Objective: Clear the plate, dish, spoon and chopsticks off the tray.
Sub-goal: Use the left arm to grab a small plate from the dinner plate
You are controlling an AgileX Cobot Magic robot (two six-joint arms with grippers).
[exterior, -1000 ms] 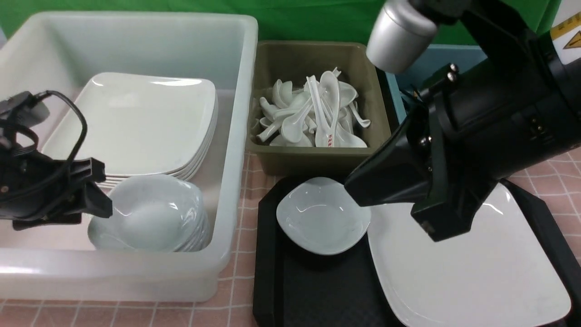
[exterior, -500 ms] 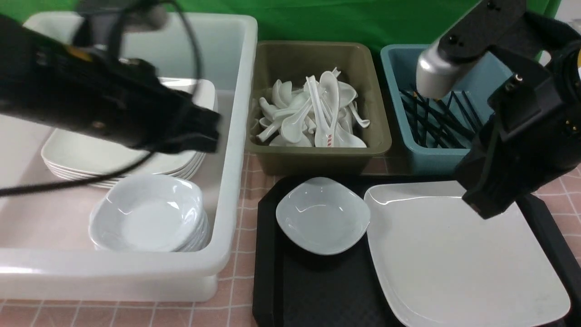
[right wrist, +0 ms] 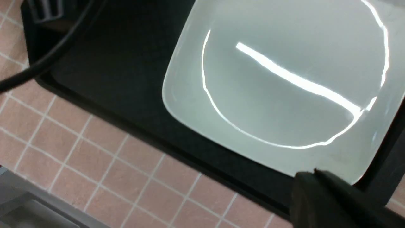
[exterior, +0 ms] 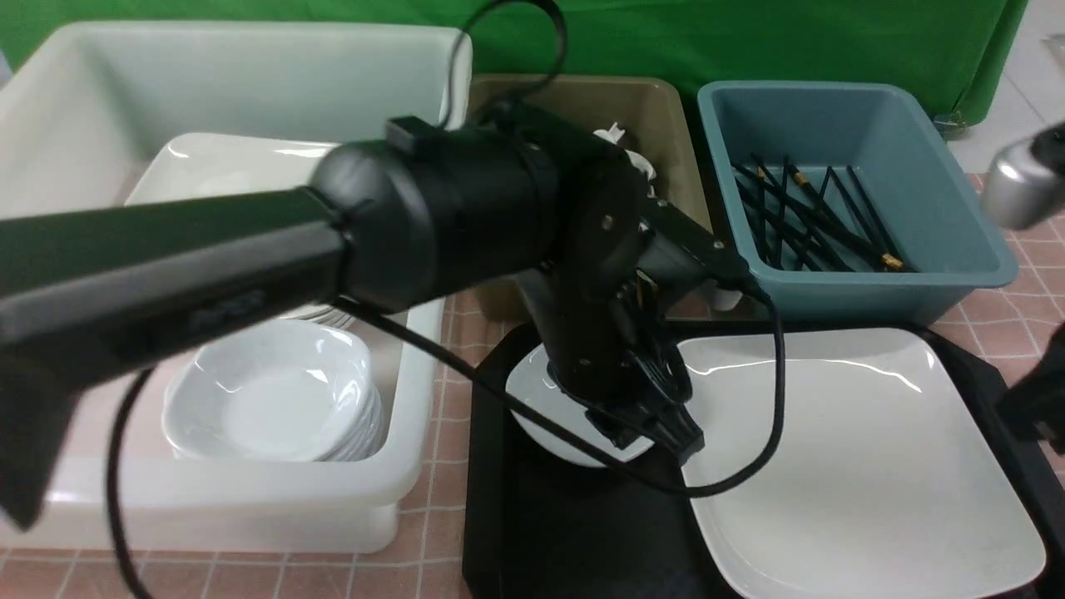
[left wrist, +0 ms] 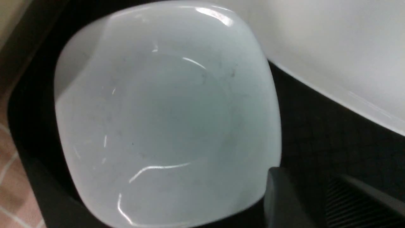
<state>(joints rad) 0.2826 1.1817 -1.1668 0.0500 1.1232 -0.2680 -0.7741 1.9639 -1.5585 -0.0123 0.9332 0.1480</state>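
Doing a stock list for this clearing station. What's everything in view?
plate: one, white, right on the tray
dish: one, white, left on the tray
tray: one, black, on the tablecloth
tub: one, white, left of the tray
stacked plates: several, white, far in the tub
stacked dishes: several, white, near in the tub
olive bin: one, behind the tray
spoons: mostly hidden, white, in the olive bin
blue bin: one, right of the olive bin
chopsticks: many, black, in the blue bin
tablecloth: one, pink checked, under everything
left gripper: one, black, open at the dish's rim
right gripper: one, black, shut by the plate's edge
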